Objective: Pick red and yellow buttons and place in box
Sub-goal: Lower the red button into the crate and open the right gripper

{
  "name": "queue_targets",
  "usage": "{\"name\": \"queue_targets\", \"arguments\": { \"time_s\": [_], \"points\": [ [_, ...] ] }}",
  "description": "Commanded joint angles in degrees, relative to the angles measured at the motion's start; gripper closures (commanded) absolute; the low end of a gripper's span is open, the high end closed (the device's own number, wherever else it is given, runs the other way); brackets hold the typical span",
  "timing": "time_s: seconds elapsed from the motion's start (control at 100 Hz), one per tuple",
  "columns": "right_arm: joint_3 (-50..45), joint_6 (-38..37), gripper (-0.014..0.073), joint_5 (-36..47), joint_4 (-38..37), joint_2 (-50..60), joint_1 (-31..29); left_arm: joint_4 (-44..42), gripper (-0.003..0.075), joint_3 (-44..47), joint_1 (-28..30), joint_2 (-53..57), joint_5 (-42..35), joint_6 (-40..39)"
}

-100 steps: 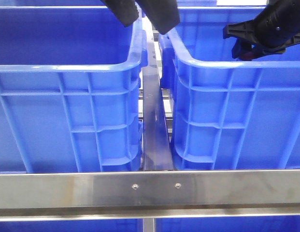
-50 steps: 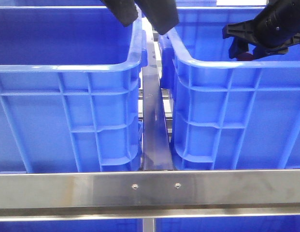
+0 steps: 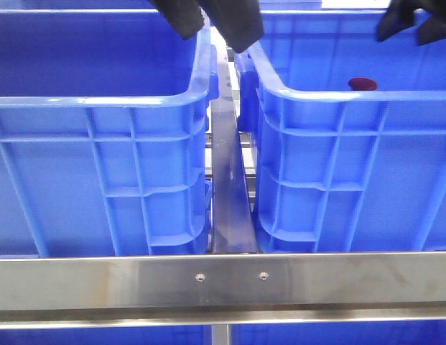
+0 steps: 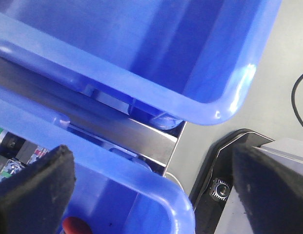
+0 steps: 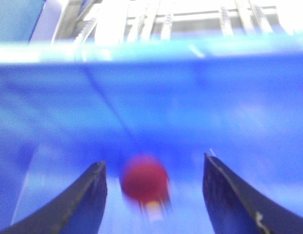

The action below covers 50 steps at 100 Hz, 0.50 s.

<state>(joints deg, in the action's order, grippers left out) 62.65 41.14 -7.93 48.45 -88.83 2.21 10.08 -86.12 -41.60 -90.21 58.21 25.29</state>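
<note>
The right pincer (image 5: 153,195) is hanging released above the right-hand box (image 3: 337,93), its two dark fingers spread wide with nothing between them. The red button (image 3: 362,84) is showing just inside that box, past the near rim; in the right wrist view it is blurred below the spread fingers, but it is already lying still. The left pincer (image 3: 215,25) is hovering released over the gap between the two crates, holding nothing. By my judgement the red half of the task is being finished now, while the yellow button is appearing in none of the views and is presumably waiting to be fetched.
</note>
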Motion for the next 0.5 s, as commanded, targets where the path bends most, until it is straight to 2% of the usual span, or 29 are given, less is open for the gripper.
{"name": "queue_targets", "arguments": {
  "time_s": [0.0,0.49],
  "points": [
    [-2.1,0.6,0.0138,2.0,0.2,7.0,-0.4,0.9,0.0103,-1.7,-0.4,2.6,-2.5,0.0],
    [-21.4,0.6,0.0141,0.8,0.2,35.7,-0.4,0.9,0.0103,-1.7,-0.4,2.6,-2.5,0.0]
  ]
}}
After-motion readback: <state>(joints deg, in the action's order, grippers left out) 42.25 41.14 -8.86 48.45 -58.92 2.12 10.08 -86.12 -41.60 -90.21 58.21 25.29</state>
